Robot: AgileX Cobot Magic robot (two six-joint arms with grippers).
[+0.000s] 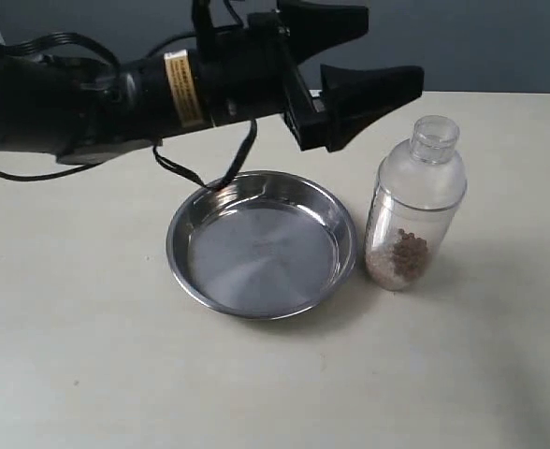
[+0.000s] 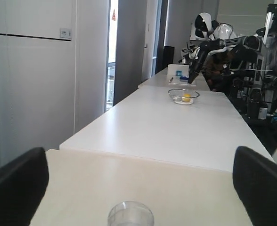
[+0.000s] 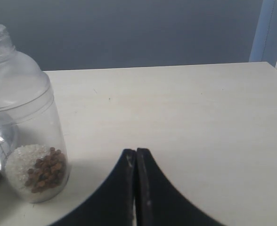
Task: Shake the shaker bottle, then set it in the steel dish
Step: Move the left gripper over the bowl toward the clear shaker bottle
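Exterior view: shaker bottle [image 1: 413, 210] upright beside steel dish [image 1: 256, 311]; left gripper [image 1: 395, 45] spread.

No legible text; yellow label [image 1: 183, 89] on left arm [image 1: 60, 98] (print too small to read).

Shaker bottle [image 1: 413, 210]: you see it standing upright on the worktop [image 1: 88, 374], cap on, clear frosted plastic with a domed shoulder.
Contents: brown and whitish grains lie settled in its lowest part.
Bottle position: right of centre, nearer the far edge than the near one.
Steel dish [image 1: 256, 254]: round, shallow and shiny, it lies flat and empty mid-worktop. Its rolled rim is just beside the bottle's base; contact unclear.
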